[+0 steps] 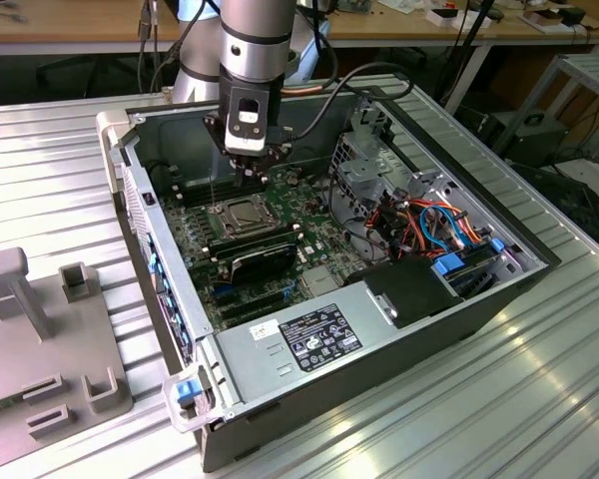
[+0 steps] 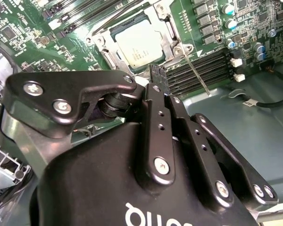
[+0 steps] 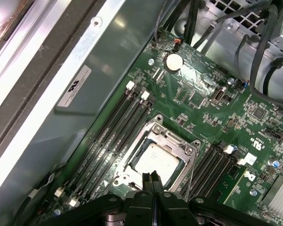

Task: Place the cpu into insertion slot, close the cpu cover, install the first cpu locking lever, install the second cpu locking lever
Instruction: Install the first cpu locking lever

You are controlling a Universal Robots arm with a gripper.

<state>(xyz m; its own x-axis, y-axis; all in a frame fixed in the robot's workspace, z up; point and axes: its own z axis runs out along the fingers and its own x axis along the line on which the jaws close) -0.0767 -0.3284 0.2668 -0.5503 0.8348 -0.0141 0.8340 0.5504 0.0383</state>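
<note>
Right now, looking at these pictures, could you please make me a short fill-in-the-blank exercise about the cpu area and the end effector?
1. The cpu lies framed by the cpu cover on the ____ circuit board.
2. The end effector holds ____ between its fingers.
3. Long black memory slots run along ____ sides of the cpu cover.
Missing words: green; nothing; both.
</note>
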